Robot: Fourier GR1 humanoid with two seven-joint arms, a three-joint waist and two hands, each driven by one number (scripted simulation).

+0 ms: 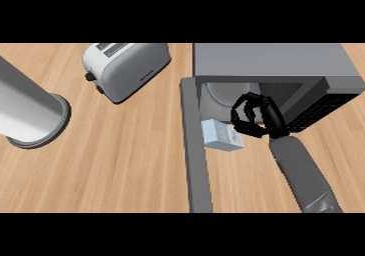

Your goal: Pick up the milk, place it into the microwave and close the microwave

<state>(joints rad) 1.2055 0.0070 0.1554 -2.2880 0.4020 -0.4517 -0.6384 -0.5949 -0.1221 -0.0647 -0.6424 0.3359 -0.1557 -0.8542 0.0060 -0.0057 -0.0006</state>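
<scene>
Seen steeply from above: a wooden counter (104,170), pale planks with the grain running toward twelve o'clock. At one o'clock, a grey microwave (277,62), cut off along its top edge, cavity dim and hard to read. Door (196,150) swung wide open, shown edge-on as a grey strip running toward six o'clock and cut off there. Near centre, the milk (222,136), a small pale blue-white carton lying just outside the cavity mouth, right beside the open door (touching the door or not, impossible to say). Just at three o'clock of the carton, the right hand (255,117), black, fingers curled in a clench at the cavity mouth, apparently closed on nothing, the carton sitting apart from them. Grey forearm trailing toward five o'clock, cut off. Left hand nowhere in view. At eleven o'clock, a silver toaster (126,67), upper edge cropped. At nine o'clock, a tall grey cylinder (22,107) on a round base, partly out of view.
</scene>
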